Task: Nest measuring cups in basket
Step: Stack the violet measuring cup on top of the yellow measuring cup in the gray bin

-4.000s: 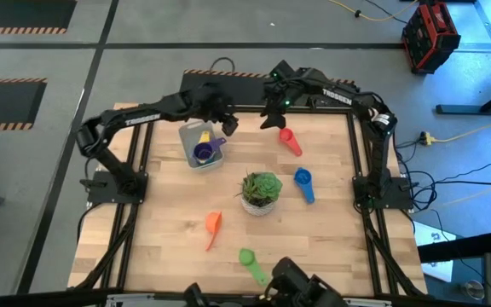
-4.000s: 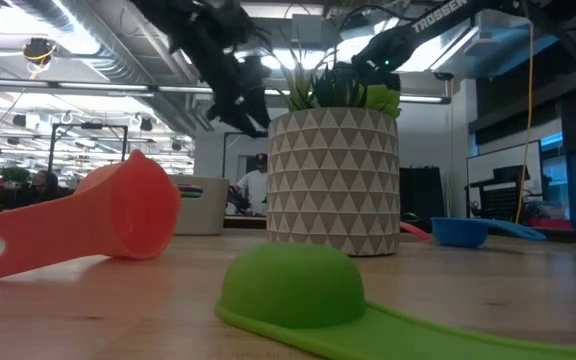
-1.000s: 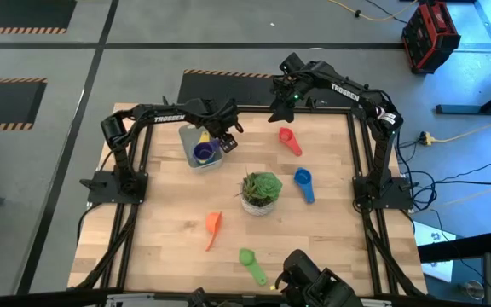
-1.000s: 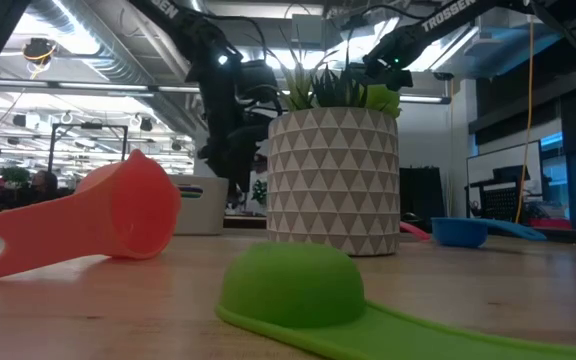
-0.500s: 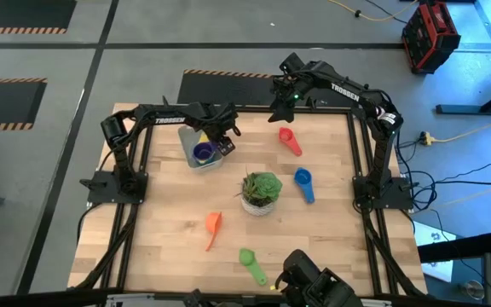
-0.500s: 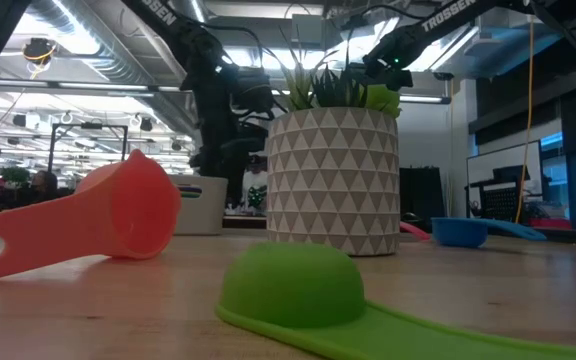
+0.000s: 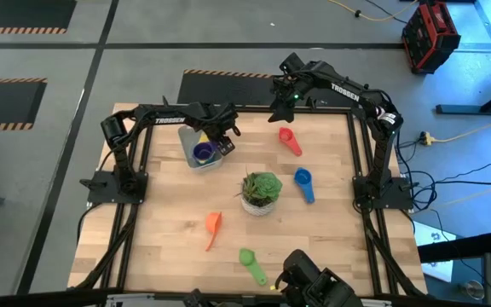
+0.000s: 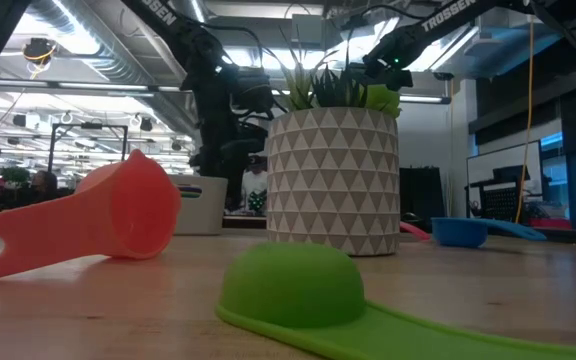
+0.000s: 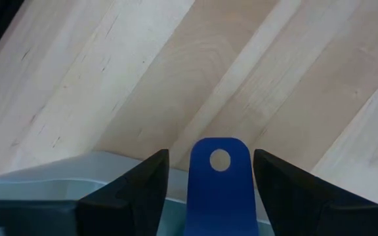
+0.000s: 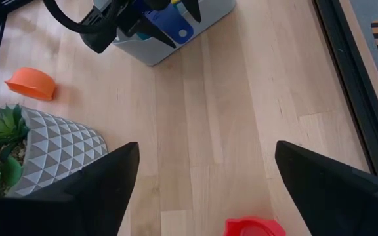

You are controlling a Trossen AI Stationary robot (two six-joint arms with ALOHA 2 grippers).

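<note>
The basket point(image 7: 187, 141) stands at the table's far left and holds a yellow cup point(image 7: 203, 135) and a dark blue cup point(image 7: 203, 154). My left gripper point(image 7: 222, 143) hangs over the basket's right end, pointing down, open, with the dark blue cup's handle between its fingers. My right gripper point(image 7: 278, 109) waits open above the far edge, with the red cup point(image 7: 290, 141) lying on the table just before it. A blue cup point(image 7: 303, 183), an orange cup point(image 7: 213, 226) and a green cup point(image 7: 250, 261) lie loose on the table. My left gripper point(image 9: 210, 152) stands open about the dark blue cup's handle point(image 9: 219, 172), near the end with the hole, and comes from above. One finger point(image 9: 287, 190) lies right beside the handle's edge. Whether it touches, I cannot tell. The cup sits in the basket.
A white patterned pot with a green plant point(image 7: 261, 191) stands mid-table between the basket and the blue cup. Black frame rails point(image 7: 366, 153) run along the table's left and right sides. Bare wood lies between the basket and the red cup.
</note>
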